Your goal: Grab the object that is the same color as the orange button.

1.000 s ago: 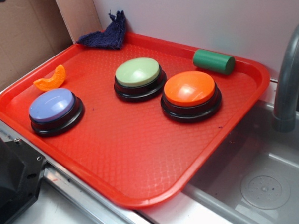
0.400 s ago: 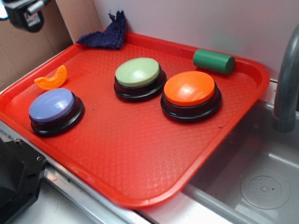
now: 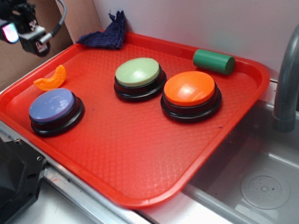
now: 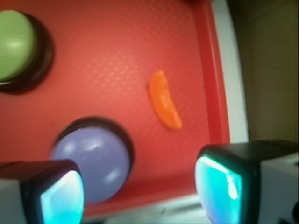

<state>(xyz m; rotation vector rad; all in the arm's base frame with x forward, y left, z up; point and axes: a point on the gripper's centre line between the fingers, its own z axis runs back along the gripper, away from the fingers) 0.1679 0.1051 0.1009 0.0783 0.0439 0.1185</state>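
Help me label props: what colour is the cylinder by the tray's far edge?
Green; the cylinder shows best in the exterior view.

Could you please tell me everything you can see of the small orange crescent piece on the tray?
The orange crescent piece is a small, bright orange curved slice, like a fruit segment, and looks like smooth moulded plastic with a thicker outer edge and tapered tips. It lies flat on the red tray, near the tray's raised rim. The lavender-blue button sits close beside it without touching it. The wrist view shows it ahead of the open gripper, untouched, resting only on the tray.
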